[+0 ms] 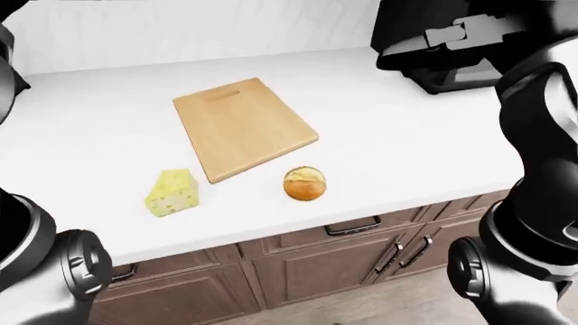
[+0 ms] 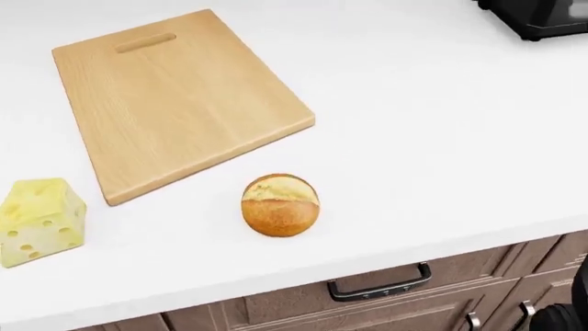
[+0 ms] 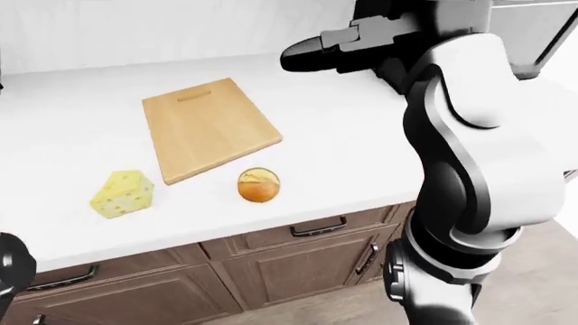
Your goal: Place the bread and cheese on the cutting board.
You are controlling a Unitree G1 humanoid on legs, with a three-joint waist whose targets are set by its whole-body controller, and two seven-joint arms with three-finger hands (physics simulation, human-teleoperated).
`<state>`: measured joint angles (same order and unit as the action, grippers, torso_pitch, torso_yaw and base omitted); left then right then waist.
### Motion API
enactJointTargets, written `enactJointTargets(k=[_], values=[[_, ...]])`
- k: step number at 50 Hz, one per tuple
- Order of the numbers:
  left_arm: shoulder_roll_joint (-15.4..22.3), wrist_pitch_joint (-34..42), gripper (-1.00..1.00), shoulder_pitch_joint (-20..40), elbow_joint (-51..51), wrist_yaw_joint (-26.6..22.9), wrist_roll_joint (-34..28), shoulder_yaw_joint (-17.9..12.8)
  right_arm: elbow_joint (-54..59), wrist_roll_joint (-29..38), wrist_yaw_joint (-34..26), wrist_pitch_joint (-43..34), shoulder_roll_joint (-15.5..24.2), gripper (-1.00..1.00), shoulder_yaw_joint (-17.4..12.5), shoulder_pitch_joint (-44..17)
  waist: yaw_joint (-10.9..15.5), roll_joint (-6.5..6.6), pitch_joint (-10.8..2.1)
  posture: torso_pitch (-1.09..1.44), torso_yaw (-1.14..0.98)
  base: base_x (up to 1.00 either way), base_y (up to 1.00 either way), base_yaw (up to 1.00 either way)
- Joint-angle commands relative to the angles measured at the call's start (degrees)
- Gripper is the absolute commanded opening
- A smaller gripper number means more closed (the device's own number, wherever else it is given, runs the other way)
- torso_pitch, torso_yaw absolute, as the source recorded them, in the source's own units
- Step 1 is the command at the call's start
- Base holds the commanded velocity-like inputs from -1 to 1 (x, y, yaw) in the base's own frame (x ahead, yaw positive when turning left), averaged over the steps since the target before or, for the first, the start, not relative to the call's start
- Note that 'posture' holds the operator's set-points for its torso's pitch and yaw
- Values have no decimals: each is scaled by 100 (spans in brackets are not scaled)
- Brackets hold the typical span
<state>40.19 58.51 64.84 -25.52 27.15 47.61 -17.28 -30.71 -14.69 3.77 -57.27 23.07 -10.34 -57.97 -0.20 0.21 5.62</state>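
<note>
A tan wooden cutting board [image 2: 174, 96] lies bare on the white counter [image 2: 441, 138]. Just below its lower right corner rests a round bread roll [image 2: 280, 205]. The yellow cheese wedge [image 2: 38, 221] with holes sits off the board's lower left corner, at the left edge of the head view. My right hand [image 3: 298, 55] hovers high over the counter, up and right of the board. It does not show in the head view. Of my left arm only a black piece [image 1: 7, 61] shows at the left edge; its hand is hidden.
A black appliance [image 2: 542, 17] stands on the counter at the top right, behind my right hand. Brown drawers with dark handles [image 2: 381, 286] run below the counter edge. A white wall [image 1: 181, 27] closes off the counter at the top.
</note>
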Motion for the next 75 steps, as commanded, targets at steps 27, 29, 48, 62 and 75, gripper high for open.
enactJointTargets(k=[27, 29, 48, 62, 75], values=[[49, -74, 100, 105, 1, 19, 18, 0, -114, 195, -154, 79, -82, 100, -30, -39, -67, 125, -241, 0, 0, 0, 0, 0], [50, -86, 100, 105, 12, 7, 6, 2, -113, 201, -164, 87, -79, 100, -26, -35, -60, 121, -234, 0, 0, 0, 0, 0], [69, -91, 100, 108, -5, 32, 37, 13, -95, 337, -257, 138, -129, 100, 26, 24, 16, 104, -238, 0, 0, 0, 0, 0], [38, -63, 100, 110, -15, 19, 8, 7, -114, 381, -287, 117, -157, 100, 15, 37, 36, 114, -391, 0, 0, 0, 0, 5], [81, -32, 100, 136, -22, 45, 66, -43, -145, 393, -303, 90, -179, 100, 29, 23, 42, 74, -335, 0, 0, 0, 0, 11]])
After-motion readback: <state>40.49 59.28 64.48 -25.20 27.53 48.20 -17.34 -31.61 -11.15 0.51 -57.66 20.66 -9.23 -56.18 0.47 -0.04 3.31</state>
